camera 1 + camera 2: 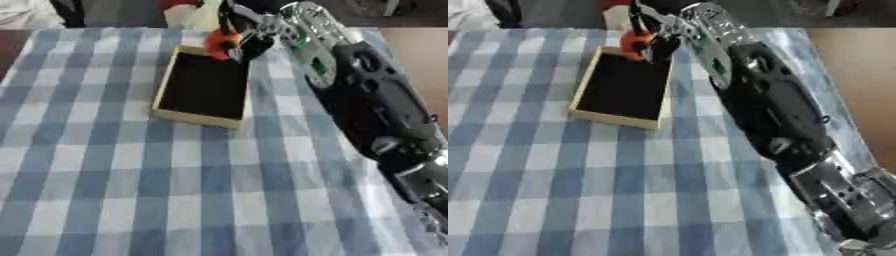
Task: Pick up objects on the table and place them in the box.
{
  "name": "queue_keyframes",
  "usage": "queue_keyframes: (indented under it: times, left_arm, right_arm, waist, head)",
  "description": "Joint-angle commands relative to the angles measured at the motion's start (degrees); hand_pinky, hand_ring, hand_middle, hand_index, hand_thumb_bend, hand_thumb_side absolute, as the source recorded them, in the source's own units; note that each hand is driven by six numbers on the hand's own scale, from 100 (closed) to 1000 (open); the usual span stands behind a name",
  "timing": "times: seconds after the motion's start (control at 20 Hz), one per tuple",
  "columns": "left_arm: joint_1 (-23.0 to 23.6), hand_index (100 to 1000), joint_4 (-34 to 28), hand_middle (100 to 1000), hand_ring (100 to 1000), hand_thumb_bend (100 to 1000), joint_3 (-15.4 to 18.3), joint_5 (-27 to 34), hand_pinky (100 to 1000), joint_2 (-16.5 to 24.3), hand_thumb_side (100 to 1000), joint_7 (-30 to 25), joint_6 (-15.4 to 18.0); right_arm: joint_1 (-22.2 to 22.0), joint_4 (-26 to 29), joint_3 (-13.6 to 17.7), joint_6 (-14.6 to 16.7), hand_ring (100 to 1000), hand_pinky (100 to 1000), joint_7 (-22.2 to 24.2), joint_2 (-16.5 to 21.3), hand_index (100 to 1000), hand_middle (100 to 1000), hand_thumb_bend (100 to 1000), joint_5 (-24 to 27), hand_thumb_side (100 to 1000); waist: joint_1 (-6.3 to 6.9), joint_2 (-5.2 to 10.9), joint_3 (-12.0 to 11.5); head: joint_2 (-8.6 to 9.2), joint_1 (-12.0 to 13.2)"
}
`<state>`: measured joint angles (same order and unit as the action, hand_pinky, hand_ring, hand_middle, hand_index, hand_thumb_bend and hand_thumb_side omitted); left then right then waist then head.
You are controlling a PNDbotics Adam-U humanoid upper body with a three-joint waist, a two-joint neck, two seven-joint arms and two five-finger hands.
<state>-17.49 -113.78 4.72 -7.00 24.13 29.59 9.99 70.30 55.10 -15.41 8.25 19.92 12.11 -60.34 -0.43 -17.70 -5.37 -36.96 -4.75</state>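
Holding an orange object, the right robot hand has its fingers curled round it at the far rim of the shallow box, whose long axis runs away from the robot on the checked tabletop. Left eye view: the object sits over the box's far rim, near its middle. Right eye view: same relation; the box's dark interior lies just nearer than the object. The left robot hand is not visible.
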Motion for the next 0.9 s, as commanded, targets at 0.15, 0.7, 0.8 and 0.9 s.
queue_keyframes:
  times: [0.15, 0.7, 0.8, 0.9]
  left_arm:
    - [-1.0, 818, -0.8, 701, 751, 542, 0.2, 0.2, 736, 0.1, 658, -0.2, 0.2]
    - [-1.3, 818, -0.8, 700, 750, 540, 0.1, 0.3, 736, -0.3, 658, -0.3, 0.2]
    - [-1.2, 818, -0.8, 700, 750, 540, 0.1, 0.3, 736, -0.3, 658, -0.3, 0.2]
    - [-1.2, 818, -0.8, 700, 750, 540, 0.1, 0.3, 736, -0.3, 658, -0.3, 0.1]
  right_arm:
    - [0.7, -5.1, 2.9, -1.1, 481, 364, -3.9, -3.1, 503, 330, 100, -5.0, 100]
    - [-0.6, -10.9, 4.9, -1.1, 514, 445, -9.3, -6.0, 567, 385, 100, -8.9, 100]
    - [-0.6, -10.7, 4.7, -1.1, 535, 489, -9.5, -5.8, 609, 420, 138, -9.4, 100]
    - [-0.5, -10.3, 4.5, -1.1, 574, 537, -9.2, -5.6, 647, 459, 197, -10.0, 100]
  waist:
    - [0.32, 0.32, -0.9]
    - [0.45, -0.44, -1.1]
    - [0.46, -0.41, -1.0]
    - [0.49, -0.33, -0.9]
  head:
    - [1.59, -1.0]
    - [1.83, -1.7]
    - [1.80, -1.6]
    - [1.78, -1.6]
